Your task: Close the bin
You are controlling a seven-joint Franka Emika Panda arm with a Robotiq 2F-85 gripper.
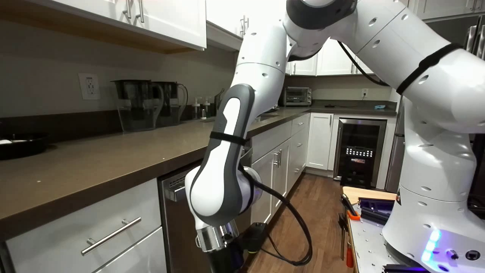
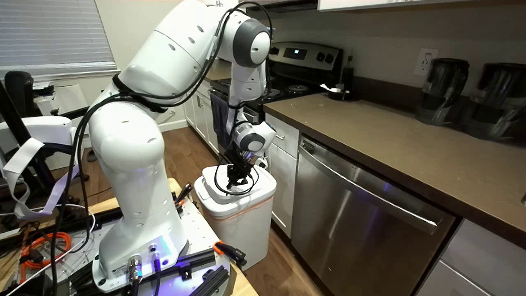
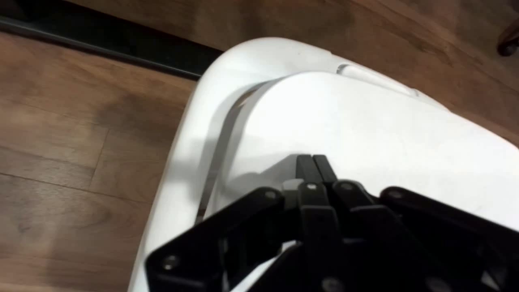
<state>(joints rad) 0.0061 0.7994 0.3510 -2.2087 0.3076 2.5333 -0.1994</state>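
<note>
The bin (image 2: pixel 242 236) is white, with a rounded rectangular rim, and stands on the floor beside the robot's table in an exterior view. Its white lid (image 2: pixel 263 183) lies over the top, and a narrow gap shows between lid (image 3: pixel 357 129) and rim (image 3: pixel 176 182) in the wrist view. My gripper (image 2: pixel 238 181) points down over the lid. In the wrist view its black fingertips (image 3: pixel 311 157) are together with nothing between them. They are at or very near the lid surface; contact is hard to tell. The bin and fingertips are out of view in the remaining exterior view.
A stainless-steel dishwasher (image 2: pixel 349 213) and white cabinets with a silver bar handle (image 1: pixel 111 236) stand beside the bin. The countertop (image 1: pixel 113 159) overhangs them. The robot's table (image 2: pixel 201 230) has a black and orange tool (image 2: pixel 231 251) at its edge near the bin.
</note>
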